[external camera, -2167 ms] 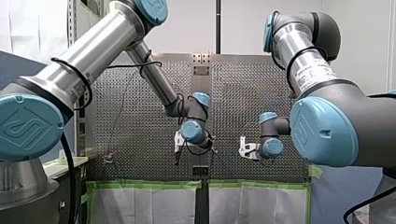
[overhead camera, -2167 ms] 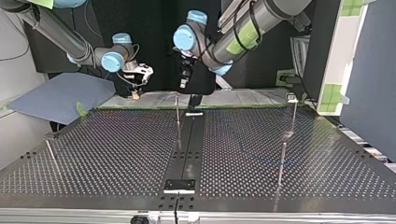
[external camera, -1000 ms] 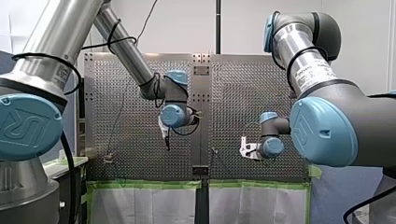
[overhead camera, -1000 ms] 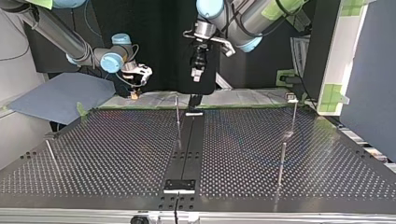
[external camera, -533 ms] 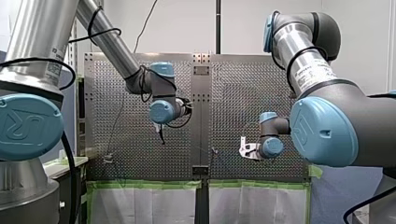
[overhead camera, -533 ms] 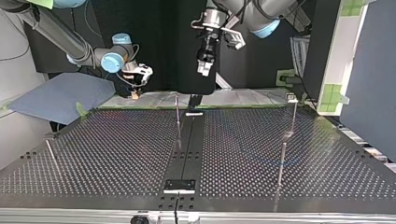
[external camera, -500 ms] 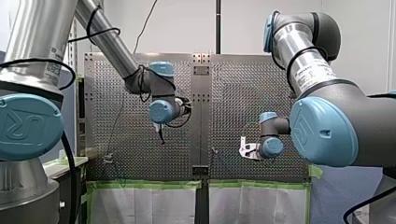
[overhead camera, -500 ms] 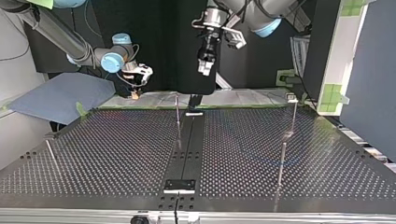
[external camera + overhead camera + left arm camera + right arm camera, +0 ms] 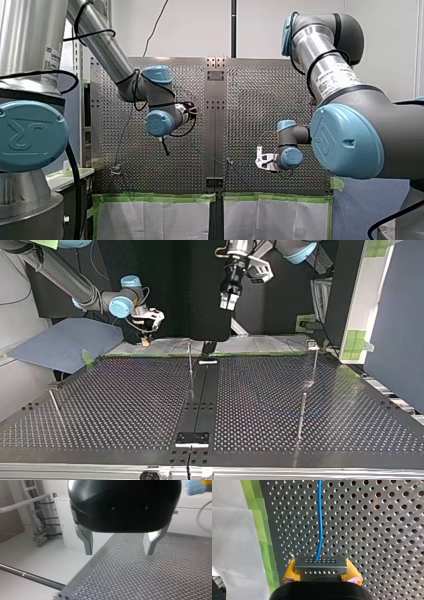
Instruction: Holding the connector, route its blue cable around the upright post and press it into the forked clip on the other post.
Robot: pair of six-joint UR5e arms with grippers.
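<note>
My right gripper point(image 9: 321, 574) has its yellow pads shut on a black connector point(image 9: 321, 565). From the connector a thin blue cable point(image 9: 320, 517) runs straight ahead over the perforated plate. In the top view this gripper point(image 9: 146, 336) hangs at the far left edge of the table, and it sits low in the front view point(image 9: 261, 161). My left gripper point(image 9: 118, 548) is open, with nothing between its metal fingers. It hangs high above the table's far edge point(image 9: 228, 299). Thin upright posts stand at the far middle point(image 9: 190, 360) and at the top view's right point(image 9: 315, 362).
A black strip point(image 9: 200, 395) runs down the middle of the perforated table point(image 9: 125, 405). More thin posts stand near the right point(image 9: 301, 415) and the left point(image 9: 54, 405). A blue-grey sheet point(image 9: 65, 342) lies beyond the far left corner. Green tape point(image 9: 262, 530) lines the plate's edge.
My left arm has risen away from the table's far middle and swung toward the front view's left, its gripper open throughout. My right arm with the connector has stayed put.
</note>
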